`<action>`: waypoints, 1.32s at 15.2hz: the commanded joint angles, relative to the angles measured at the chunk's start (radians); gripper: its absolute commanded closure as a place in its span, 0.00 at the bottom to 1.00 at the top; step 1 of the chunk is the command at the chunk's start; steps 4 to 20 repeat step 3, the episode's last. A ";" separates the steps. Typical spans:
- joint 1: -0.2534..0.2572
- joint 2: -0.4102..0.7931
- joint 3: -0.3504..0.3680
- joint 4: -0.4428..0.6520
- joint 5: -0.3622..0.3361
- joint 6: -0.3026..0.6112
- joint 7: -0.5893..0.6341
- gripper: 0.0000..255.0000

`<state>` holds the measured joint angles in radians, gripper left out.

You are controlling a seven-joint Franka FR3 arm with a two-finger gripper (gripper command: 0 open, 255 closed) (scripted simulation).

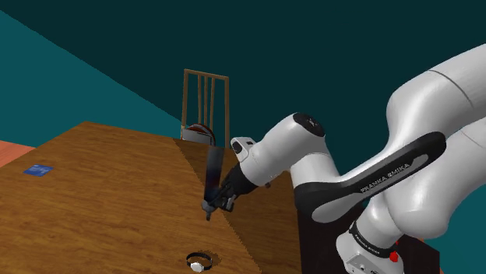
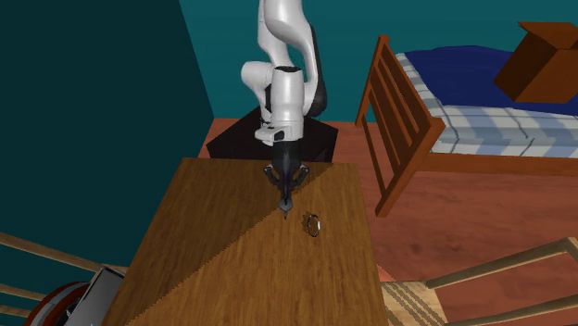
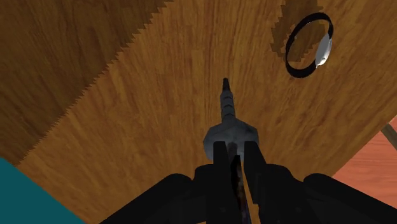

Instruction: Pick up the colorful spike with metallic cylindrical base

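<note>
- I see the spike (image 3: 227, 111) between the fingers of the gripper (image 3: 234, 159), above the table (image 1: 117, 194), tip pointing down.
- A watch (image 2: 311, 224) lies on the table near the spike, to the second exterior view's right of it.
- A card (image 1: 37, 170) lies on the table, well apart at the shoulder view's left.
- A chair (image 1: 206, 101) stands behind the table's far edge in the shoulder view.
- In the second exterior view, a bed (image 2: 482, 120) stands right of the table, with a box (image 2: 546, 60) on it.

Gripper (image 1: 212, 204) clasps spike (image 1: 211, 171), metal end down, over wood table (image 1: 117, 194); watch (image 1: 199, 262) nr front edge, blue card (image 1: 37, 170) at left.
</note>
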<state>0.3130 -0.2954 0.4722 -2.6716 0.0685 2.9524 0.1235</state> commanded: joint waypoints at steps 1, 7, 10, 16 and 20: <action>0.020 -0.025 -0.018 0.010 0.018 -0.036 -0.015 1.00; 0.021 -0.027 -0.020 0.011 0.019 -0.038 -0.016 1.00; 0.021 -0.027 -0.020 0.011 0.019 -0.038 -0.016 1.00; 0.021 -0.027 -0.020 0.011 0.019 -0.038 -0.016 1.00; 0.021 -0.027 -0.020 0.011 0.019 -0.038 -0.016 1.00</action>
